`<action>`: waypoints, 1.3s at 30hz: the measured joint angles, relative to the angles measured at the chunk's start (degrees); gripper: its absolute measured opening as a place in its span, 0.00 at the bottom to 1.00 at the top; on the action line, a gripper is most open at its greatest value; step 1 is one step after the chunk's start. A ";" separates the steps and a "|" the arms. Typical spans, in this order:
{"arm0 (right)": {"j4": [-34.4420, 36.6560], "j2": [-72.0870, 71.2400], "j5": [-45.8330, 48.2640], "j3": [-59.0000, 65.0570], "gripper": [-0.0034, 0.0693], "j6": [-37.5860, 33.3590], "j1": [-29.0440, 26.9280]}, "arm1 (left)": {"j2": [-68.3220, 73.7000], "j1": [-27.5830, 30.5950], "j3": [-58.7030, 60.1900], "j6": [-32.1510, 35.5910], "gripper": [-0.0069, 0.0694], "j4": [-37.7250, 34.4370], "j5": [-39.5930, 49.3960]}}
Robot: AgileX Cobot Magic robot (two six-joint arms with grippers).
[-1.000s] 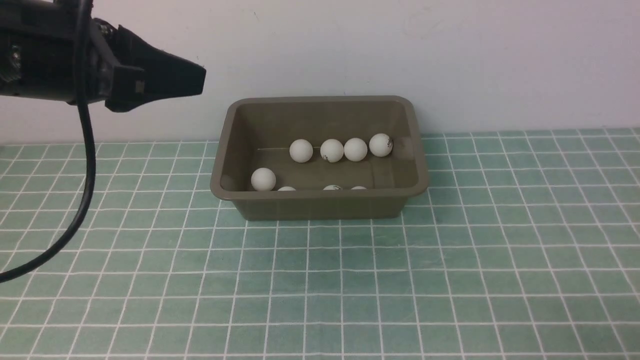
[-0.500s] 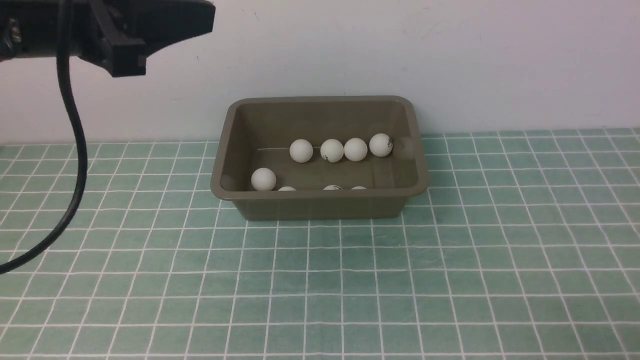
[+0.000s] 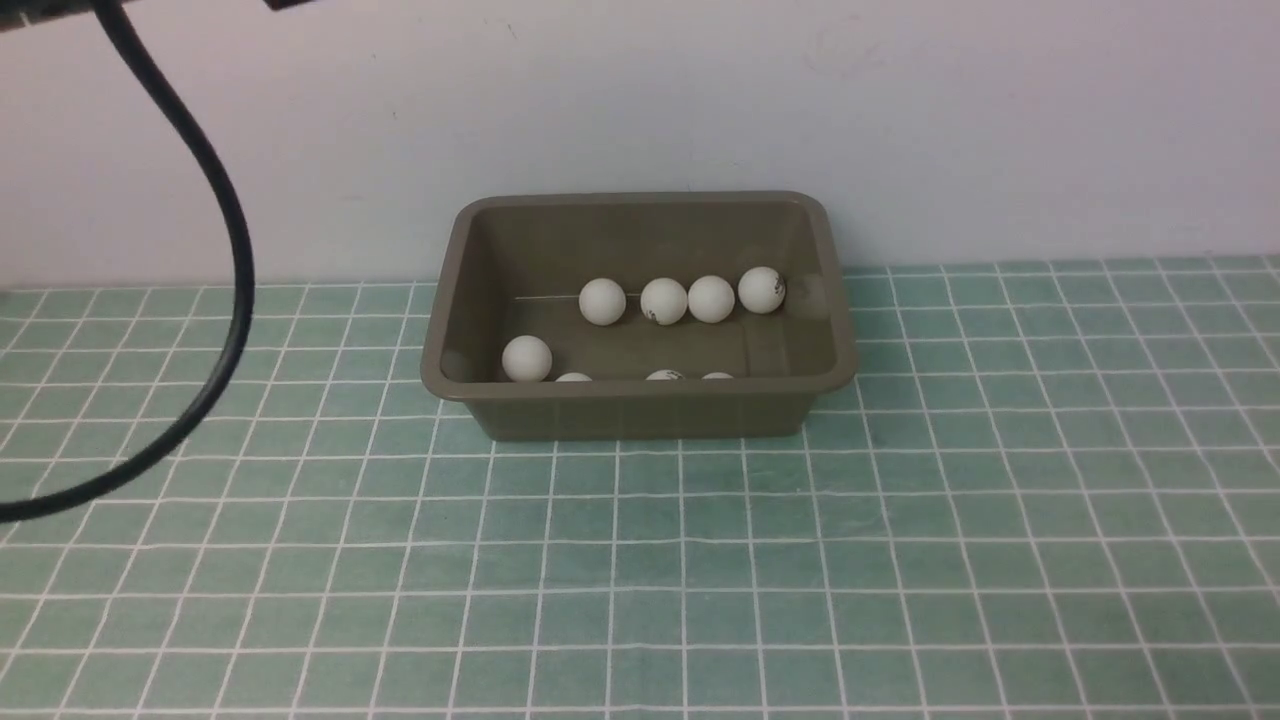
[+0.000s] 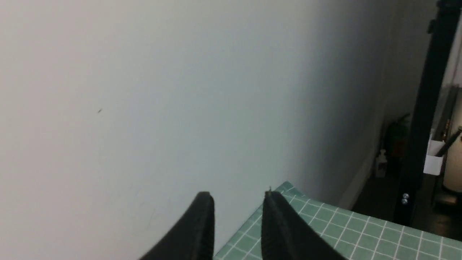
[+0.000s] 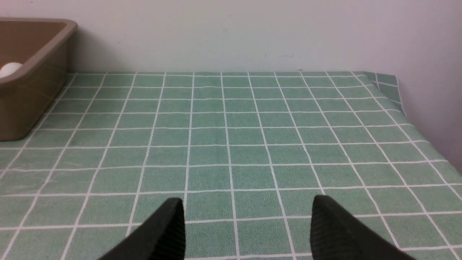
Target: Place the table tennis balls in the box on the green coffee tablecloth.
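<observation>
The olive-brown box (image 3: 640, 408) stands on the green coffee tablecloth (image 3: 640, 560), close to the wall. Several white table tennis balls lie inside: a row along the back (image 3: 664, 301), one at the left (image 3: 526, 358), and others half hidden behind the near wall (image 3: 665, 376). My left gripper (image 4: 236, 196) is raised high and faces the wall; its jaws stand a little apart with nothing between them. My right gripper (image 5: 247, 204) hovers low over bare cloth to the right of the box (image 5: 32, 72), open wide and empty. One ball (image 5: 11, 68) shows over the rim.
A black cable (image 3: 220, 300) loops down at the left of the front view. The white wall stands right behind the box. The cloth ends at a folded corner (image 5: 386, 81) on the right. A dark pole (image 4: 426, 108) stands beyond the table's end.
My left arm has risen out of the top of the front view; only its cable still shows there. The balls and box have not moved.
</observation>
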 joint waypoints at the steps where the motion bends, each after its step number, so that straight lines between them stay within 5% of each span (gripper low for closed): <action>1: 0.00 0.00 0.00 0.00 0.64 0.00 -0.05 | -0.40 -1.06 -0.12 0.79 0.32 -0.01 -0.05; 10: -0.06 0.00 0.00 0.00 0.64 0.00 -0.05 | -6.95 -6.82 -0.24 1.12 0.32 7.14 -0.73; 14: -0.10 0.00 0.00 0.00 0.64 0.00 -0.05 | -8.46 -6.88 -0.55 -6.40 0.32 12.94 -3.34; 24: -0.17 0.00 0.00 0.00 0.64 0.00 -0.05 | -8.59 -7.86 -0.40 -58.95 0.32 67.04 -3.58; 25: -0.17 0.00 0.00 0.00 0.64 0.00 -0.05 | -8.59 -7.86 -0.40 -62.95 0.32 67.04 -3.58; 26: -0.17 0.00 0.00 0.00 0.64 0.00 -0.05 | -8.59 -7.93 1.08 -80.21 0.32 82.74 -4.02; 28: -0.17 0.00 0.00 0.00 0.64 0.00 -0.05 | -8.68 -7.93 5.03 -99.71 0.32 97.54 -5.98; 32: -0.17 0.00 0.00 0.00 0.64 0.00 -0.05 | -10.62 -7.93 13.32 -104.11 0.32 102.41 -12.80; 39: -0.17 0.00 0.00 0.00 0.64 0.11 -0.05 | -19.75 -7.98 31.55 -95.34 0.32 97.04 -25.30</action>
